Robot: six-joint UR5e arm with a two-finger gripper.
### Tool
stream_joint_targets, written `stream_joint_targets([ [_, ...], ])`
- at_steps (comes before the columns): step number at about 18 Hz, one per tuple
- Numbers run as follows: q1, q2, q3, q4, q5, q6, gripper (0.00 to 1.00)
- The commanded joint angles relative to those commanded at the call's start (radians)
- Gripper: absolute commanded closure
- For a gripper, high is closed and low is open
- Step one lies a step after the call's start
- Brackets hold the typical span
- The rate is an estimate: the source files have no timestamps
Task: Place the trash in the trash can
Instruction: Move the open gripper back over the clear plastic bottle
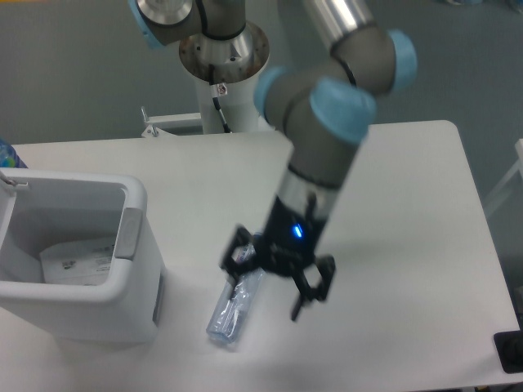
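The clear plastic bottle lies on its side on the white table, just right of the trash can. My gripper hangs over the bottle's upper end with its black fingers spread apart, open. I cannot tell whether the fingers touch the bottle. The bottle's cap end is hidden under the gripper. The trash can, a boxy white bin with a grey panel on its right rim, stands at the left. The white paper packet with faint print lies inside it on the bottom.
The robot's base column stands behind the table's far edge. A blue item shows at the far left edge behind the bin. A black object sits off the table's front right corner.
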Motion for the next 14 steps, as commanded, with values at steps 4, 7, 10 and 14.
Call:
stream_joint_targets([
  [4, -0.038, -0.043, 0.017, -0.115, 0.098, 0.057, 0.00],
  [7, -0.070, -0.072, 0.052, -0.205, 0.140, 0.058, 0.00],
  [10, -0.103, -0.104, 0.087, -0.271, 0.193, 0.058, 0.00],
  [14, -0.143, -0.129, 0.094, -0.314, 0.212, 0.058, 0.00],
])
